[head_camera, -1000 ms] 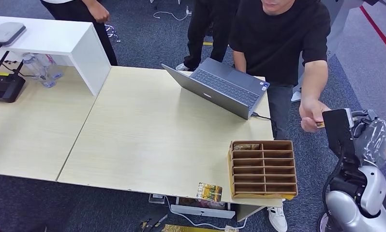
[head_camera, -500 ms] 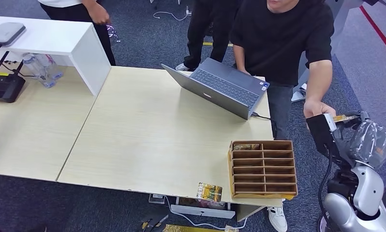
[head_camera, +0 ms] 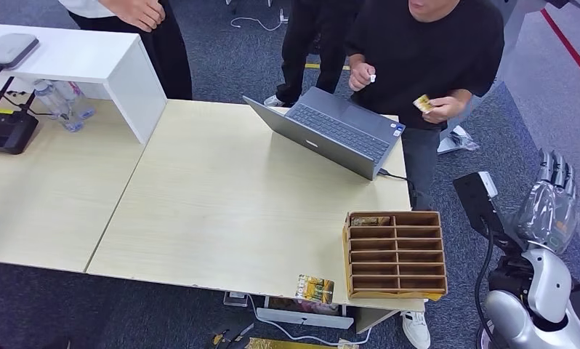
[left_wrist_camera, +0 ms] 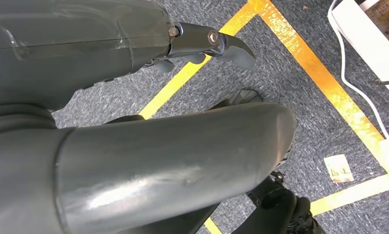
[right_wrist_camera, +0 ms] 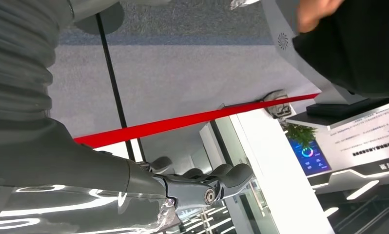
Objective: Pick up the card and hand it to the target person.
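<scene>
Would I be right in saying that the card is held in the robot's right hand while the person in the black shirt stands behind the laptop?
Not quite: the head view shows the card in the person's hand, not the robot's. The right hand is raised and holds nothing. The person does stand behind the laptop.

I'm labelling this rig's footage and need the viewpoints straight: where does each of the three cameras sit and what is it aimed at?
Head view: high on the body, looking forward and down at the table, laptop and the person holding the card; right hand raised at the right.
Left wrist view: behind the left hand, facing carpet with yellow tape.
Right wrist view: behind the right hand, turned toward a red line and a sign.
Shared: the right hand, and the person's black shirt.
</scene>
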Tool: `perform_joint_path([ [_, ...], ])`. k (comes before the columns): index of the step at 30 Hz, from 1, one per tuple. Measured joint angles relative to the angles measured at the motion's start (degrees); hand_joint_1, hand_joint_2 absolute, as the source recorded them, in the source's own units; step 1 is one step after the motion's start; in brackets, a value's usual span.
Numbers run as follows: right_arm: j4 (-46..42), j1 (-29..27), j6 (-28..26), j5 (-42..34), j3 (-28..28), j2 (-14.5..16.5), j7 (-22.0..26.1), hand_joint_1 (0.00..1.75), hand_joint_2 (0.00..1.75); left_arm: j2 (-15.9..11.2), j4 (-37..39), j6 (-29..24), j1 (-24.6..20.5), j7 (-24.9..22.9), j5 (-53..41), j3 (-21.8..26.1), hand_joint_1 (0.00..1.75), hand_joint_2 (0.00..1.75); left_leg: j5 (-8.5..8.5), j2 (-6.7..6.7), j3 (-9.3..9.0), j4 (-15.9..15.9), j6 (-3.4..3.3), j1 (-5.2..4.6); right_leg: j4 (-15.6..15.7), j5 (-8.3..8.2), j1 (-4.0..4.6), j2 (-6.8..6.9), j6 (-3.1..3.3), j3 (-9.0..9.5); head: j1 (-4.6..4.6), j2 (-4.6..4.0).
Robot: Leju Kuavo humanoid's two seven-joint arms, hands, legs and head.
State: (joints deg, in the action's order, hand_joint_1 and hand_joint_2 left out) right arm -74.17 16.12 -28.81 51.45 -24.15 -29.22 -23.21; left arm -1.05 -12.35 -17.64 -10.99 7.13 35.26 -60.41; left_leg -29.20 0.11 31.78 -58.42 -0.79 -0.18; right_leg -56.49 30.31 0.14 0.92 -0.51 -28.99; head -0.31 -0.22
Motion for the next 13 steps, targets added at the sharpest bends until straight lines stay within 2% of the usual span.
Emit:
perform_joint_path([
  [6, -0.37, -0.42, -1.55, -1.48, 0.04, 0.0, 0.0, 0.0, 1.75, -0.05, 0.0, -0.15, 0.13, 0.19, 0.04, 0.0, 0.0, 0.0, 0.0, 0.0, 0.0, 0.0, 0.0, 0.0, 0.0, 0.0, 0.0, 0.0, 0.0, 0.0, 0.0, 0.0],
  [13, -4.48, -2.59, -7.26, -4.74, 1.14, 0.13, 0.0, 0.0, 1.75, -0.31, 0.0, -0.68, 1.01, 0.62, 0.63, 0.0, 0.0, 0.0, 0.0, 0.0, 0.0, 0.01, 0.0, 0.0, 0.0, 0.0, 0.0, 0.0, 0.0, 0.0, -0.01, 0.0],
])
